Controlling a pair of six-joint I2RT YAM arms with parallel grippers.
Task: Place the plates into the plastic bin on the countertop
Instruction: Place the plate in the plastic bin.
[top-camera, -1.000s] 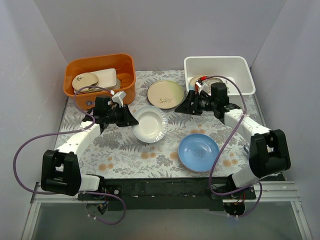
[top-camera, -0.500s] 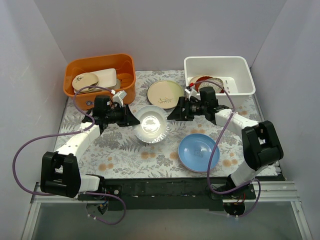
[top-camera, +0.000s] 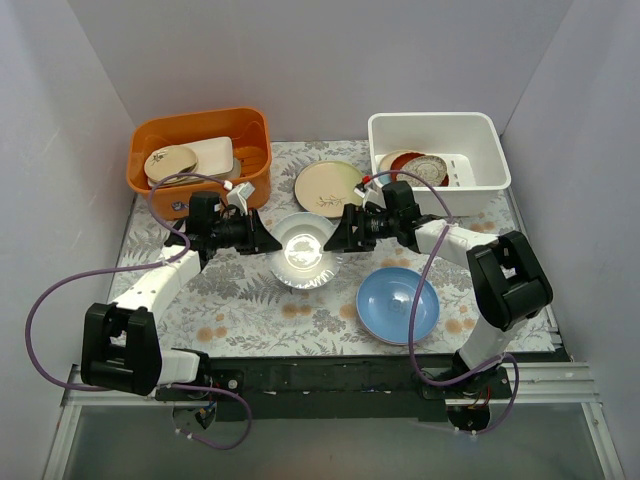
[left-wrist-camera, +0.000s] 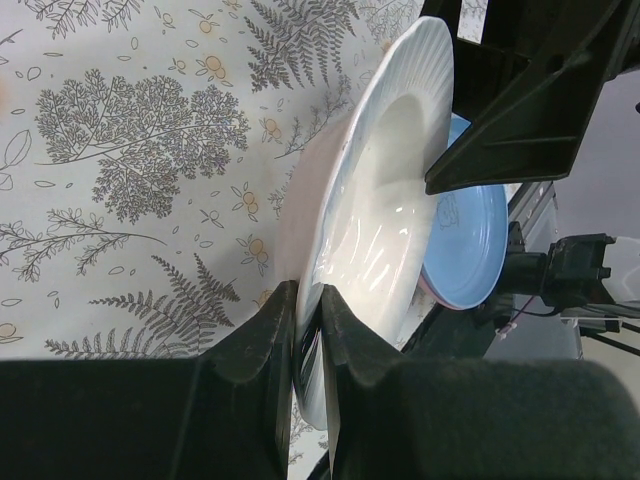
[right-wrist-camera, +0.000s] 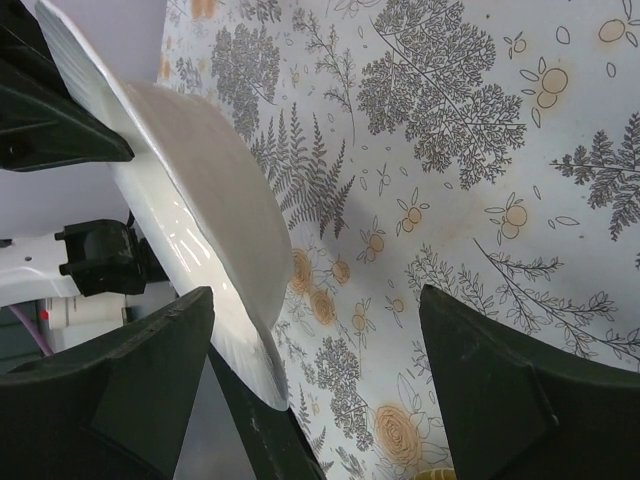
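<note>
1. Far left, the orange tub (top-camera: 200, 150) sits at the back corner holding cream oval and rectangular dishes; those are not plates for the bin, so neither arm is reaching for it
2. The left gripper (top-camera: 268, 243) is pinched down narrow on the rim of the white ribbed plate (top-camera: 303, 250), an edge grip because a flat plate offers nothing else to bite
3. That plate is tipped up off the fern-patterned countertop (top-camera: 250, 300) with its bowl facing the front edge, and its far rim is free for a second grip
4. Behind it the cream plate with the leaf sprig (top-camera: 328, 188) lies flat on the countertop, untouched and waiting
5. The right gripper (top-camera: 337, 238) comes in from the other side with its fingers spread wide; in the right wrist view the plate's free edge sits just inside one finger and nothing is gripped yet, so this reads as a hand-over
6. The reason looks simple: the bin is on the right arm's side
7. The blue plate (top-camera: 398, 305) rests flat near the front edge, well apart from both grippers
8. Far right, the white plastic bin (top-camera: 435, 125) already holds a few plates, a dark red plate (top-camera: 402, 160) among them, with room beside them
</note>
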